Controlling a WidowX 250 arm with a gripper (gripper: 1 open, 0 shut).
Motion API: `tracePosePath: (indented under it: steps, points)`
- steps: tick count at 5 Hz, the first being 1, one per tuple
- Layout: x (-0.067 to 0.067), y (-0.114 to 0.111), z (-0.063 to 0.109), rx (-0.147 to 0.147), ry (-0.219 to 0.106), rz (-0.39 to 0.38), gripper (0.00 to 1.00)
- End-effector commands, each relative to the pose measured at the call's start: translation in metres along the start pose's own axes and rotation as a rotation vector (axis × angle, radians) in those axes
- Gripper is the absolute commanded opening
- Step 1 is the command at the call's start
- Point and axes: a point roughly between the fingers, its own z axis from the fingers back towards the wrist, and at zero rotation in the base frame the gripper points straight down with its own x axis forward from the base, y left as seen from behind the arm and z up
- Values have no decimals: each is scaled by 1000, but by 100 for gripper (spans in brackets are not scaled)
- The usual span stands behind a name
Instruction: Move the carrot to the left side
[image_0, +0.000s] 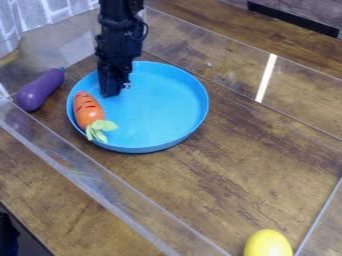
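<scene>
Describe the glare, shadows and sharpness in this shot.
Camera view: a bright white streak of glare runs across the glossy wooden table right of the blue plate, with a fainter one near the plate's top edge; shadows are soft under diffuse light; the whole frame is slightly soft and low in resolution, so the carrot's ridges blur.

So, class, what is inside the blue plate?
The carrot lies along the left rim of the blue plate, leafy tip toward the camera. The gripper reaches down beside it, hiding a patch of plate floor.
</scene>
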Motion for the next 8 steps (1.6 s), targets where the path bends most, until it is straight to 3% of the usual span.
tracePosePath:
  steps: [1, 2, 5, 8]
  points:
    - [16, 10, 23, 51, -46, -26, 0]
    - [23, 16, 22, 57, -44, -40, 0]
    - [10, 50, 12, 74, -42, -94, 0]
    - [-3, 64, 23, 109, -29, -39, 0]
